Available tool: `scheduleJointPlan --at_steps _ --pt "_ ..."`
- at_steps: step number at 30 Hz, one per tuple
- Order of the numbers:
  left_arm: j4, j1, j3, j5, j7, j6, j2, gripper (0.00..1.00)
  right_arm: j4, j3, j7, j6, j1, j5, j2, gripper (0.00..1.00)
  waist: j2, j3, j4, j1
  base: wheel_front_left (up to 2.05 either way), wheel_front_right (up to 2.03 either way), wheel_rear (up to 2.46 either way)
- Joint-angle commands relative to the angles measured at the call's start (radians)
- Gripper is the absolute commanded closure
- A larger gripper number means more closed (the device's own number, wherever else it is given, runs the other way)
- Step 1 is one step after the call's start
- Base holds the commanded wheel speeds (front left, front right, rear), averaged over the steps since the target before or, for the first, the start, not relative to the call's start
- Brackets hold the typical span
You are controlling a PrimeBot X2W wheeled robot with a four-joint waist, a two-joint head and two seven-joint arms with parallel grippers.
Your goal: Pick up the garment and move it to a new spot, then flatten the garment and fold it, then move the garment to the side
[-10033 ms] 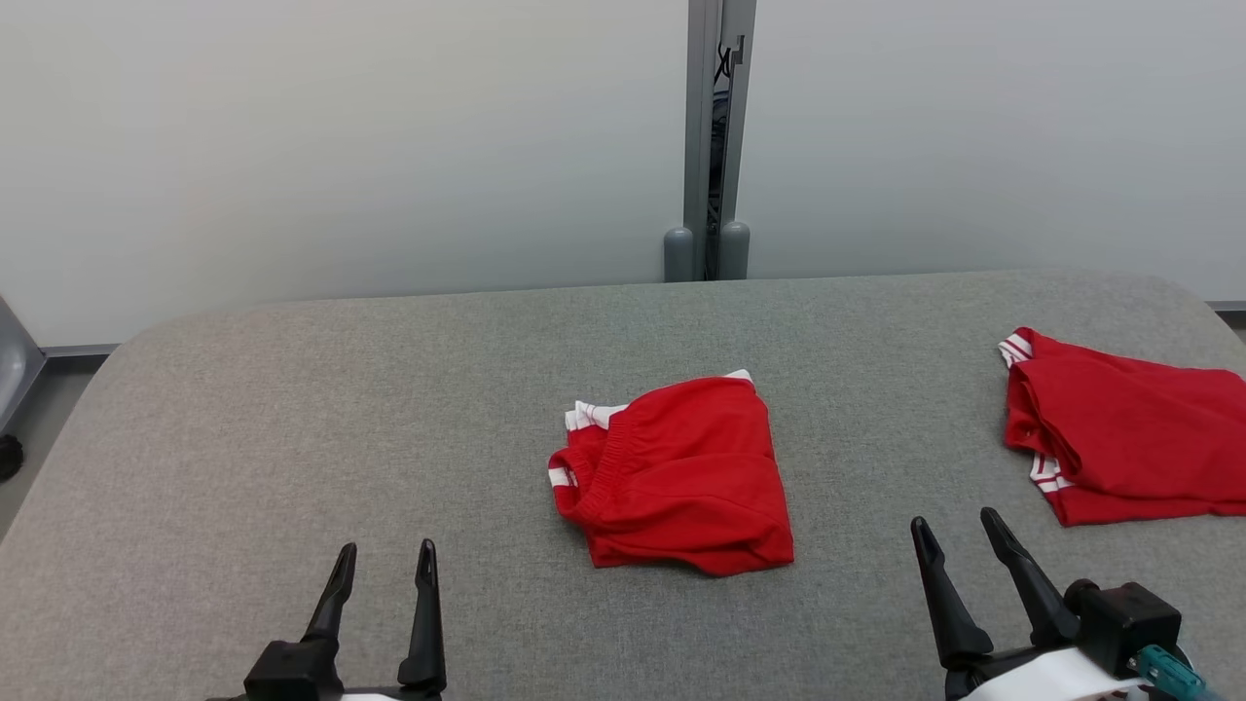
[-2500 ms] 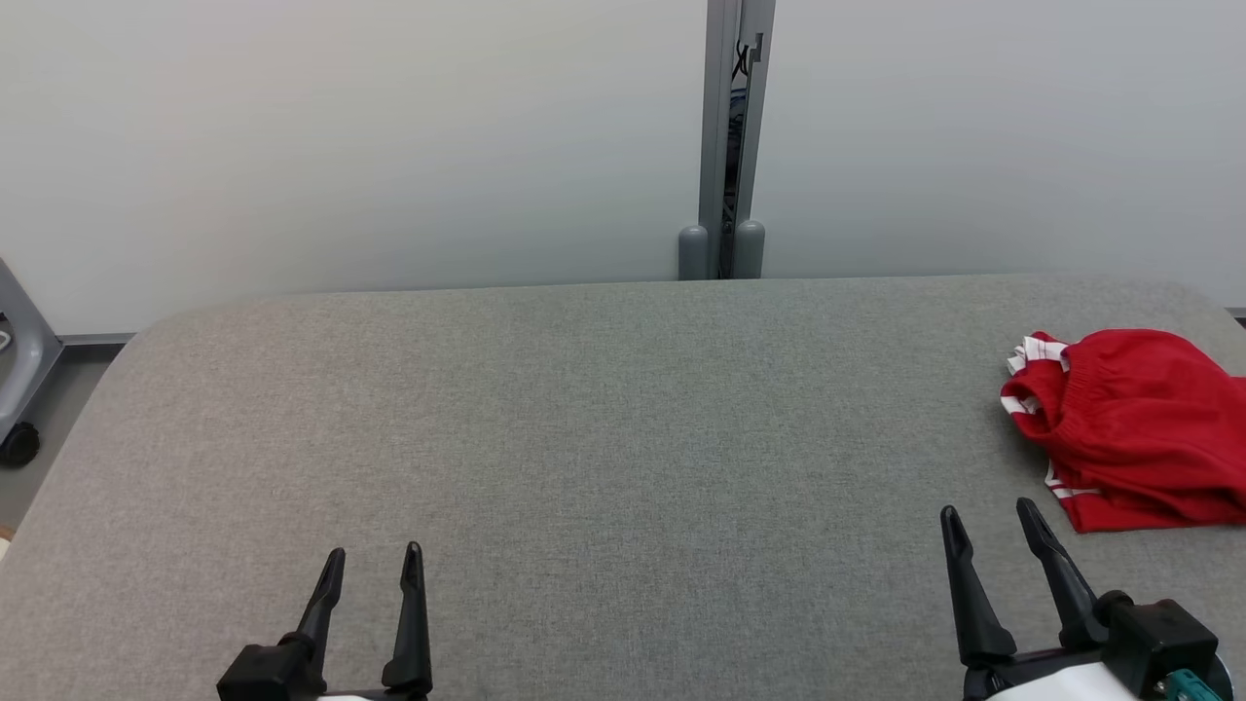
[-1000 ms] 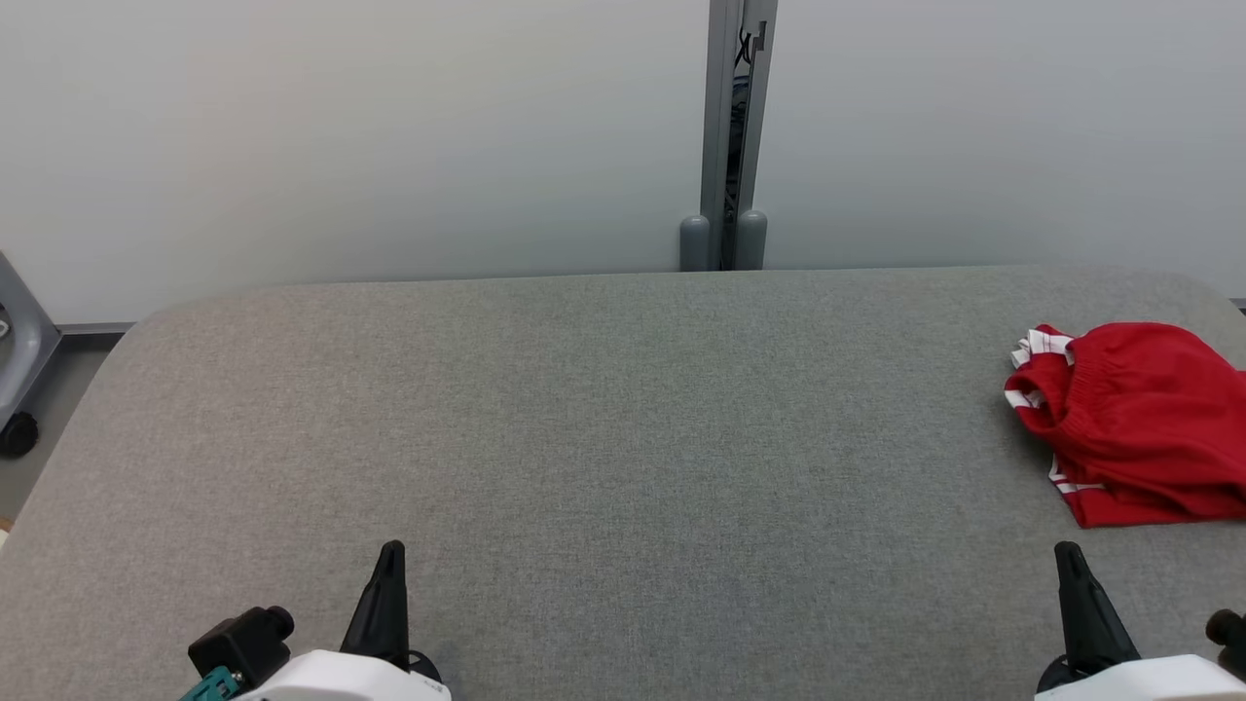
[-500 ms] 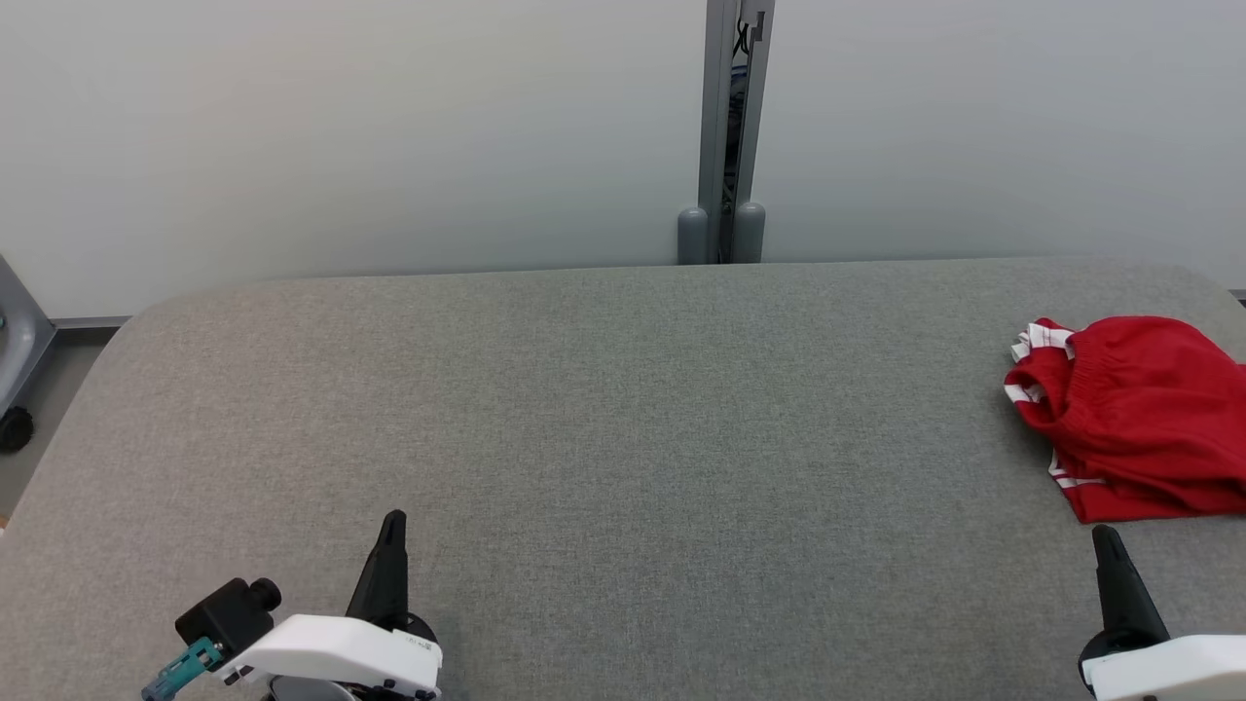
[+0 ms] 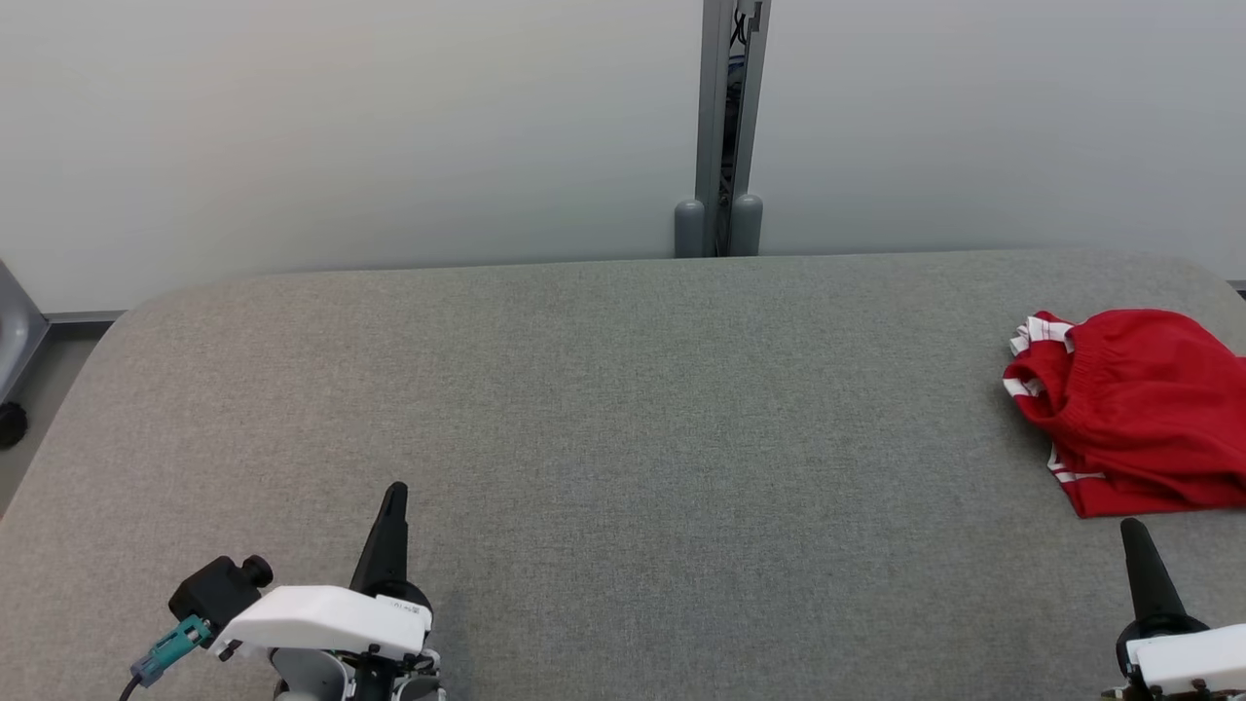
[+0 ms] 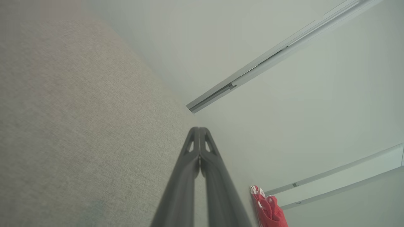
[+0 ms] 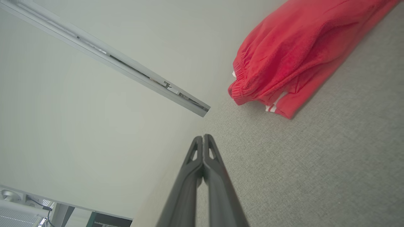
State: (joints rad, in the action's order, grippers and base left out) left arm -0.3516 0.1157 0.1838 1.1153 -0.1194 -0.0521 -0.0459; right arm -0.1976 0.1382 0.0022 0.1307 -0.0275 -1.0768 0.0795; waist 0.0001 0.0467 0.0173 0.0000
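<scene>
A red garment [image 5: 1139, 409] with white stripes lies folded at the right edge of the grey table [image 5: 623, 409]; the right wrist view shows the garment [image 7: 296, 53] at upper right, and the left wrist view has the garment [image 6: 268, 209] small at the bottom. My left gripper [image 5: 393, 497] rests at the lower left, turned on its side, its fingers pressed together and empty. My right gripper [image 5: 1133, 535] sits at the lower right just in front of the garment, apart from it, also shut and empty. In the wrist views the left gripper [image 6: 199, 130] and the right gripper [image 7: 203, 137] have their tips meeting.
A pale wall with a grey vertical post [image 5: 720, 127] runs behind the table. A dark wheeled stand [image 5: 12, 389] shows off the table's left end. Bare grey table surface stretches between the two grippers.
Both grippers have gone from open to shut and both arms have rolled onto their sides. The left gripper has crept forward. The camera has shifted slightly.
</scene>
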Motion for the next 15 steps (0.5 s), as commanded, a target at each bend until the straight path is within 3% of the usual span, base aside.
scheduleJointPlan --at_steps 1,15 --pt "0.003 0.039 0.000 0.030 0.005 -0.010 -0.004 1.00 0.010 0.015 0.013 0.000 0.028 -0.032 0.012 1.00 -0.0001 -0.001 0.000 0.0000 0.00 0.00 0.00" --pt "-0.018 0.082 0.002 0.161 0.028 -0.028 -0.004 1.00 0.002 0.065 0.059 0.000 0.046 -0.161 0.012 1.00 -0.0001 -0.011 -0.004 0.0000 0.00 0.00 0.00"
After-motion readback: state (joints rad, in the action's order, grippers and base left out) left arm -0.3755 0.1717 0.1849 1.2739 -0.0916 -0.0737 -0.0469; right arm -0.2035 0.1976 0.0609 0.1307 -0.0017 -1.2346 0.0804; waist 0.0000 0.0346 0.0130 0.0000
